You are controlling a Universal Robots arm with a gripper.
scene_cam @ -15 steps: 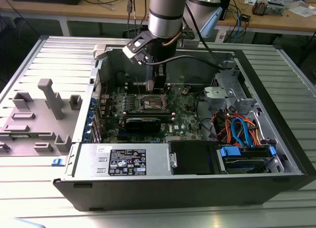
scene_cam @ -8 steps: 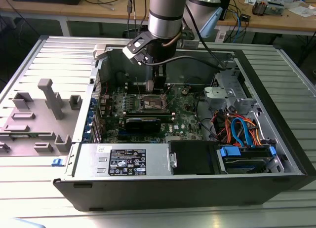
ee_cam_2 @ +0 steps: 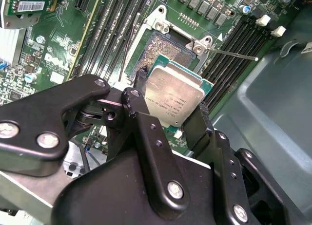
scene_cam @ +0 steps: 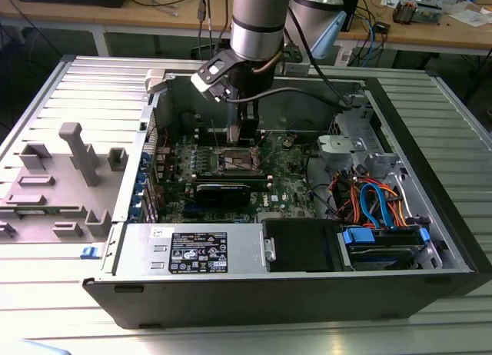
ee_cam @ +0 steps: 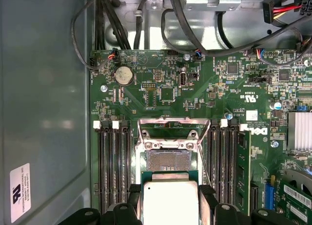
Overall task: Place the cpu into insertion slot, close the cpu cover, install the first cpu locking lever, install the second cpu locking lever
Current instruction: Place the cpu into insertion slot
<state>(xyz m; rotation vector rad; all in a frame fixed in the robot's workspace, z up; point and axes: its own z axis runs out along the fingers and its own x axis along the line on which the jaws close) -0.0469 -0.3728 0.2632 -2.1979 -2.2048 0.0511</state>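
The gripper (scene_cam: pixel 244 137) is reaching down into the open computer case (scene_cam: pixel 430 217), over the middle of the green motherboard (ee_cam: pixel 161 93). It is clenching the cpu (ee_cam_2: pixel 174 93). In the second wrist view its two black fingers (ee_cam_2: pixel 135 105) are pressing on opposite edges of the chip, and the silvery top of the chip is facing the camera. The cpu is being held off the board, just beside the insertion slot (ee_cam: pixel 169 161), and it is hiding the near edge of the slot. It is not sitting in the slot, whose grey field of contacts is lying bare. In the first wrist view the cpu cover (ee_cam: pixel 168 132) is standing open on the side of the slot away from the gripper. A thin metal lever (ee_cam_2: pixel 234 54) is sticking out free beside the slot. Long black memory slots (ee_cam: pixel 109 171) are running along both sides of the insertion slot.
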